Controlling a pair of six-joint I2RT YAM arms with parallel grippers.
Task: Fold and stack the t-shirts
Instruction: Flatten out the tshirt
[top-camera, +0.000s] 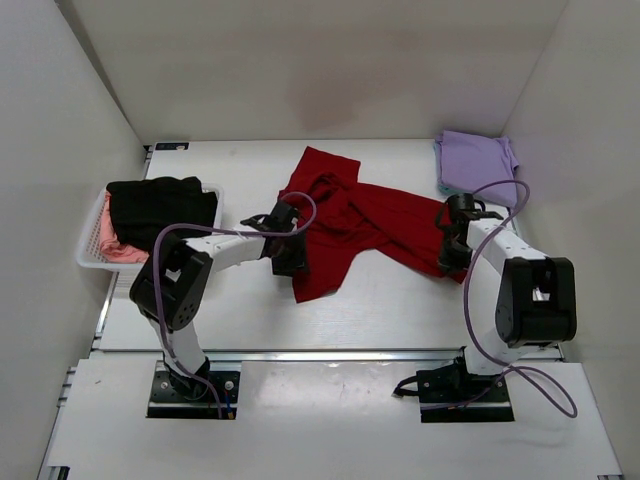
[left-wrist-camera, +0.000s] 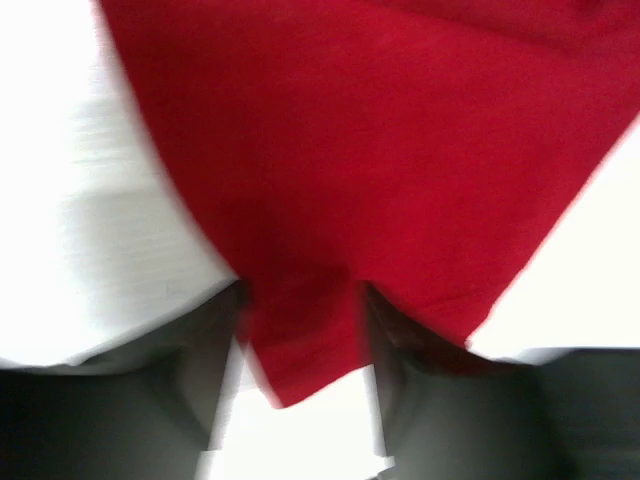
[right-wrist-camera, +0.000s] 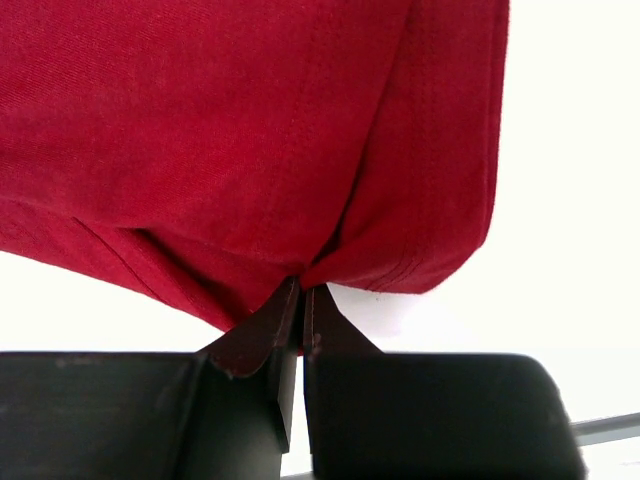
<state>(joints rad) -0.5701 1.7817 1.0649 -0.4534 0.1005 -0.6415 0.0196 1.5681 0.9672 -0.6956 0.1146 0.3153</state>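
on the white desk (top-camera: 400, 300) the deep red t-shirt (top-camera: 345, 225) lies rumpled between my two hands, soft matte knit. a folded lavender t-shirt (top-camera: 476, 160) sits beyond the right one. the right hand (right-wrist-camera: 301, 300) is pinching a stitched hem. the left hand (left-wrist-camera: 300, 340) has cloth between its fingers, but it's too blurred to tell the grip. i'd draw both outward evenly and low to flatten it.
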